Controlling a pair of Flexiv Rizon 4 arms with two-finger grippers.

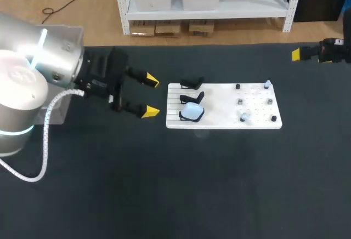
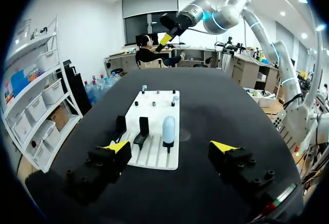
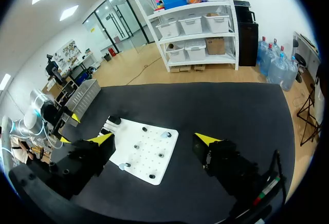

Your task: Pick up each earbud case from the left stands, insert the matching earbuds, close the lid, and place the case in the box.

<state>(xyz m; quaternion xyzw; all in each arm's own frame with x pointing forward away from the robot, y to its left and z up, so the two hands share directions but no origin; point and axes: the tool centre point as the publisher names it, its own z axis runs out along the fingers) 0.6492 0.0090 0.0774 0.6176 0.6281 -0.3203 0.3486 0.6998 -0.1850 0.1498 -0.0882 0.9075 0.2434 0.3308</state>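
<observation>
Left tool (image 1: 151, 95) open and empty, just short of the white board (image 1: 219, 121) and lined up with the stands (image 1: 192, 97), probably for a side grab. 3 stands: 1 pale-blue case (image 1: 192, 109) upright on the one nearest me, 2 bare. Beyond them, what look like 2 pale earbuds (image 1: 244, 117) on pegs. Right tool (image 3: 154, 141) open, well clear at the desk's (image 1: 164, 195) far edge

Table (image 1: 219, 184): black matte covering over the work surface. White board (image 1: 219, 107) lies flat on it, right of centre in the head view, long side running left to right. Grooved strip (image 1: 173, 107) at the board's left end; small dark pegs (image 1: 240, 102) stand on its right half.
</observation>
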